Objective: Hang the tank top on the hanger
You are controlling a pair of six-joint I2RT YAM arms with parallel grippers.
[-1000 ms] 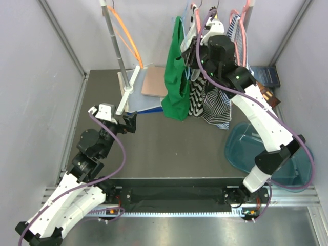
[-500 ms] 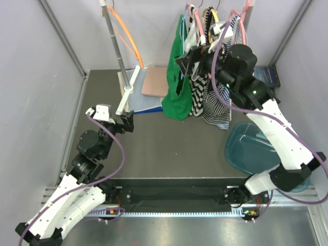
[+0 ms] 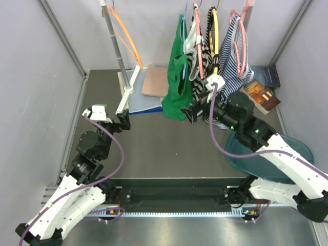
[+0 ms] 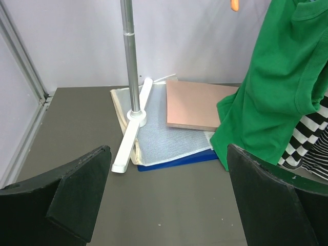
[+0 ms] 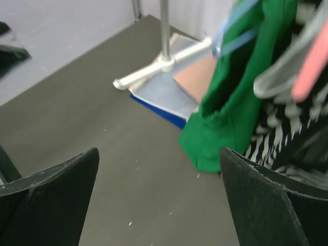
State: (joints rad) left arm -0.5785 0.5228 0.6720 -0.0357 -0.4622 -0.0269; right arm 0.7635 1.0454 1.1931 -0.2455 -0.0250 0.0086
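Both your left end effector point(image 3: 111, 119) and right end effector point(image 3: 197, 113) are spread wide with nothing in them, and the right one is nearer the tank top point(image 3: 177, 77), which hangs straight down on the hanger point(image 5: 221, 48), just past it and a bit left.

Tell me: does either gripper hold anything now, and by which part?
Nothing is held. The left gripper and the right gripper both stand open and empty. The bright-green fabric tank top hangs on the thin light-blue wire hanger, apart from both.
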